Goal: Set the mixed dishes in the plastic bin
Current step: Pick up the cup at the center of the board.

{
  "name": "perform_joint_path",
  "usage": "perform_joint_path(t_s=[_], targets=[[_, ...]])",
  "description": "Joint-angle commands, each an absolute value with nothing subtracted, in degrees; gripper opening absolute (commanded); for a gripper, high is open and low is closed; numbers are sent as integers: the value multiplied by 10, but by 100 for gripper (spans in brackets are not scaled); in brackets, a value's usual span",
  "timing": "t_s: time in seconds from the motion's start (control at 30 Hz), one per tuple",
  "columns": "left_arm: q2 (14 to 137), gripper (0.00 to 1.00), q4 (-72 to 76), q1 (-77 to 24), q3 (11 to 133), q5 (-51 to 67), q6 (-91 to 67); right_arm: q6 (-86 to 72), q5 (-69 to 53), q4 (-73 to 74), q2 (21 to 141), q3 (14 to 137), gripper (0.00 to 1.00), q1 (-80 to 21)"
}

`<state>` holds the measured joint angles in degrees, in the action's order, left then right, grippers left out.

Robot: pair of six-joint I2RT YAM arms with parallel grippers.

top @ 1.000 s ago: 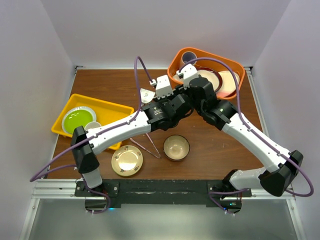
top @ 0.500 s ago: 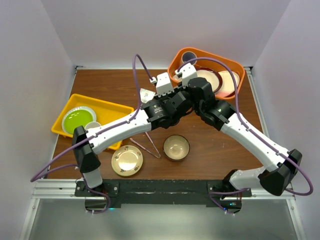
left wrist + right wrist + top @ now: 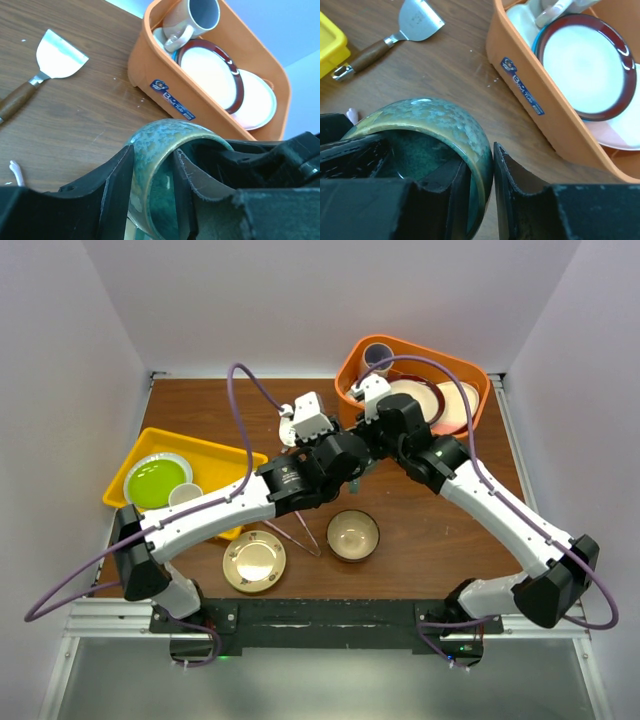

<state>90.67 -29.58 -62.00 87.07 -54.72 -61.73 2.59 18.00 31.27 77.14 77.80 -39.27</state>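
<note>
A teal mug [image 3: 150, 145] hangs over the table between both grippers, just left of the orange plastic bin [image 3: 420, 346]. My right gripper [image 3: 480, 160] is shut on the mug's [image 3: 445, 122] wall, one finger inside and one outside. My left gripper [image 3: 152, 155] straddles the opposite wall, open with slack on the inner side. The two wrists partly hide the mug in the top view. The bin [image 3: 165, 70] holds a lavender mug [image 3: 192, 17], a brown-rimmed plate [image 3: 210, 75] and a pink plate [image 3: 257, 102].
A yellow tray [image 3: 215, 455] at the left holds a lime-green plate [image 3: 155, 480] and a small cream cup [image 3: 185, 495]. A bronze bowl [image 3: 352, 533], a cream plate [image 3: 253, 560] and thin pink tongs [image 3: 298, 530] lie near the front. A metal spatula [image 3: 55, 55] lies left of the bin.
The right jaws have closed on the mug's wall while the left jaws have loosened. The left arm's elbow has swung out to the left and its wrist has shifted left.
</note>
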Motion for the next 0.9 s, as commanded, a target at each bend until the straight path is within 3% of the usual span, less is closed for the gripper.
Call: perform_joint_path(t_s=[0.0, 0.2, 0.43, 0.63, 0.87], targets=[[867, 42, -210, -613, 856, -550, -614, -22, 110, 282, 759, 810, 0, -369], [817, 46, -128, -598, 792, -499, -533, -33, 72, 280, 759, 805, 0, -333], [716, 65, 44, -545, 679, -284, -388, -23, 63, 271, 761, 806, 0, -317], [664, 83, 58, -503, 629, -165, -302, -12, 52, 267, 780, 841, 0, -281], [621, 89, 1, -489, 583, -131, -223, -5, 40, 263, 817, 904, 0, -216]])
